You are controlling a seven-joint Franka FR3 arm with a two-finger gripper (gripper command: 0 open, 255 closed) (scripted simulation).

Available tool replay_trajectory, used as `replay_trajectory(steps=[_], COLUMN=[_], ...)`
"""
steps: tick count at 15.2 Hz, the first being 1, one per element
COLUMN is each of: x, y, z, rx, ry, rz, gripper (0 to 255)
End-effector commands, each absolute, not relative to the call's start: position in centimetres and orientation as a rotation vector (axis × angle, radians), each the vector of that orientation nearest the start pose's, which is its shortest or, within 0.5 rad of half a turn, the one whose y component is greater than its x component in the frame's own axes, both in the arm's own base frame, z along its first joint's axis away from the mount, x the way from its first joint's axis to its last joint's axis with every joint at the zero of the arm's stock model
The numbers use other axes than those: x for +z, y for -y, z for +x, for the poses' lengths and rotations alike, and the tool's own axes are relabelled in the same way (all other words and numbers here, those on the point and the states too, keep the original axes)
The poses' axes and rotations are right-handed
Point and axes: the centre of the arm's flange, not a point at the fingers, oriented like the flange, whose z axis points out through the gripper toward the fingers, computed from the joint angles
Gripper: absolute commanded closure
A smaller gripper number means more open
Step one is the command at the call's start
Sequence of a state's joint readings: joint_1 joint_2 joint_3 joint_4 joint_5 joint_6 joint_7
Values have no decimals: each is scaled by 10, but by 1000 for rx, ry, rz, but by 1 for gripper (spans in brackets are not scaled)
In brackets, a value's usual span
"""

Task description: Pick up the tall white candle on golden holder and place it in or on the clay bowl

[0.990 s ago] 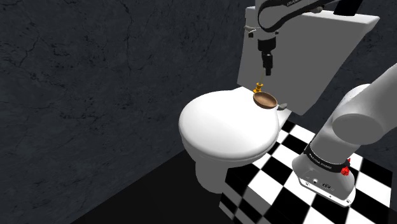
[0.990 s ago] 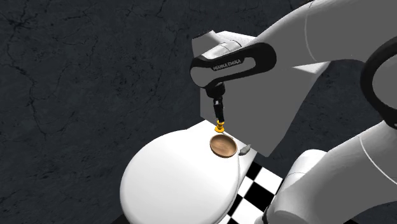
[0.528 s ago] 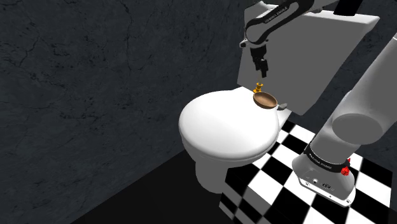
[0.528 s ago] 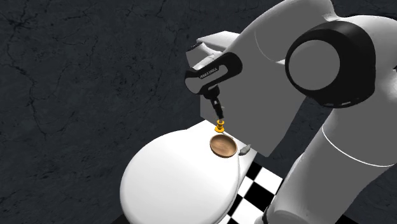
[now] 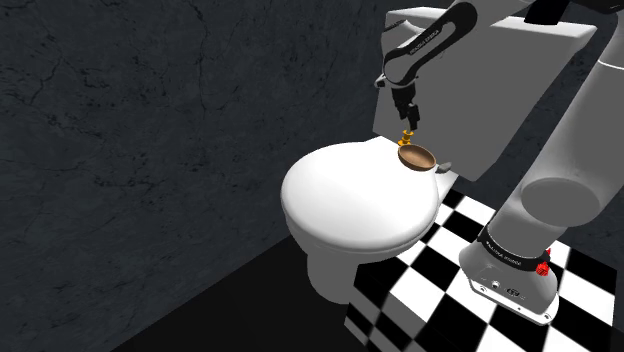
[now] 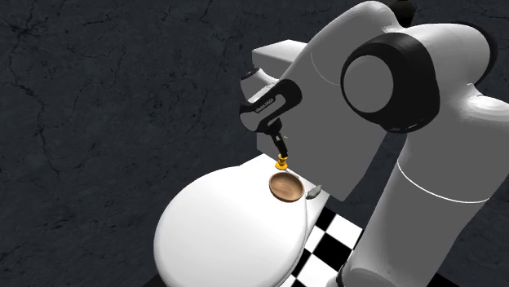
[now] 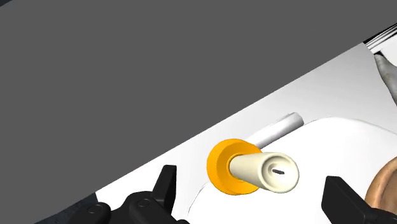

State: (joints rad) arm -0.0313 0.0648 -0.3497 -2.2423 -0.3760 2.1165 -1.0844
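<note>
Inside a home bathroom, told by a white toilet [image 5: 328, 268] with its lid [image 5: 355, 195] shut, a boxy cistern [image 5: 480, 100] behind it, black-and-white chequered floor tiles [image 5: 440, 285] beside its base, and dark, cracked stone-like walls [image 5: 150, 120] around.

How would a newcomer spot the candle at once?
Start at the white toilet lid; near its rear edge sits a brown bowl. Between it and the tank stands the candle: a cream stick on an orange-gold holder, the only upright thing there.
</note>
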Motion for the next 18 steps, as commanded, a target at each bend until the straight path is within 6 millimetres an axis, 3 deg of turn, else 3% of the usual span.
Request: replay_trajectory(steps=[1, 8, 9, 18], x=[320, 320, 320, 320], y=[207, 207, 207, 207], z=[466, 466, 466, 466], rx=[577, 577, 577, 577], ry=[1434, 1434, 1434, 1434], rz=[-2866, -2866, -2866, -2866], gripper=[0, 0, 255, 255])
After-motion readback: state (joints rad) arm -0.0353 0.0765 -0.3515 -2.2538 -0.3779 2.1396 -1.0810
